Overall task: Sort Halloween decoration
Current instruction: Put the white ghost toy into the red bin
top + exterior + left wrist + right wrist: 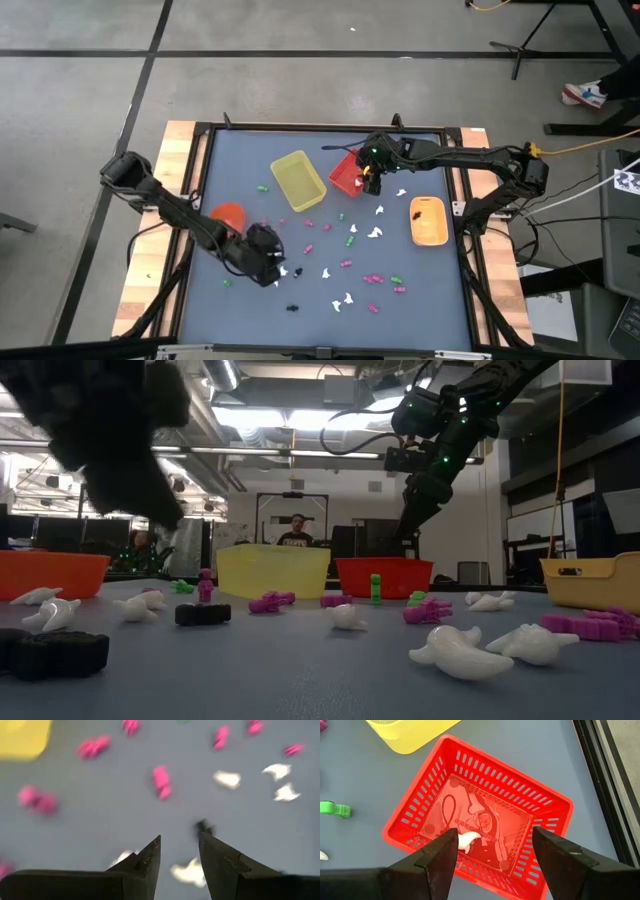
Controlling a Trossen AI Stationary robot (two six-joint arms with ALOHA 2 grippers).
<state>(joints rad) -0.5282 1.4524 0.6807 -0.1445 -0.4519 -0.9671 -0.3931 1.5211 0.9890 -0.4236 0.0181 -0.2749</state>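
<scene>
Am hovering right gripper (492,857) over red bin (547,805), fingers open, white trinket (468,839) inside; left gripper (179,851), fingers apart, empty, next needing descent onto white piece (189,871).

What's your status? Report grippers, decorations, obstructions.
Right gripper open above red bin, one white trinket inside. Left gripper open, empty, low over scattered trinkets. Nothing in the way.

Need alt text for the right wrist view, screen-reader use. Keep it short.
The right claw hangs open over a red slotted bin on the grey-blue table, with one small white trinket lying on the bin's floor. A corner of a yellow bin shows beyond it, and a green trinket lies on the table beside the red bin.
</scene>
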